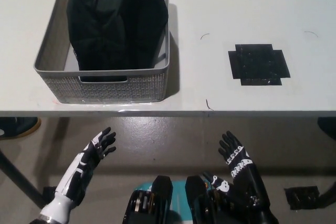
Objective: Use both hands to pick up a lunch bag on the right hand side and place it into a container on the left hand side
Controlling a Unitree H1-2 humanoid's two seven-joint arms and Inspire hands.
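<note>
**Bag sits in the basket; both hands low and empty**

White worktop [252, 3] fills the upper half of the head view, its front edge running straight across the middle, with grey floor below it. At about 10 o'clock on the worktop stands a grey woven basket [105, 85], the container for this task. A black bag [118, 19] stands inside it, rising well above the rim and filling most of the inside. Its long axis runs from 12 to 6 o'clock, away from the robot, with its broad rounded top facing the camera. Which end is the front cannot be told.

At about 2 o'clock on the worktop lies a black tape cross [258, 64], bare, well apart from the basket.

Both hands hang below the worktop edge, over the floor. The left hand [97, 148] is at 7 o'clock, fingers spread and holding nothing, pointing up toward 1 o'clock. The right hand [239, 158] is at 5 o'clock, also spread and empty, pointing toward 11 o'clock.

The bag lies at 12 o'clock from the left hand and at about 10 o'clock from the right, so the left hand is nearer. Judging by this, the placing looks done.
</note>
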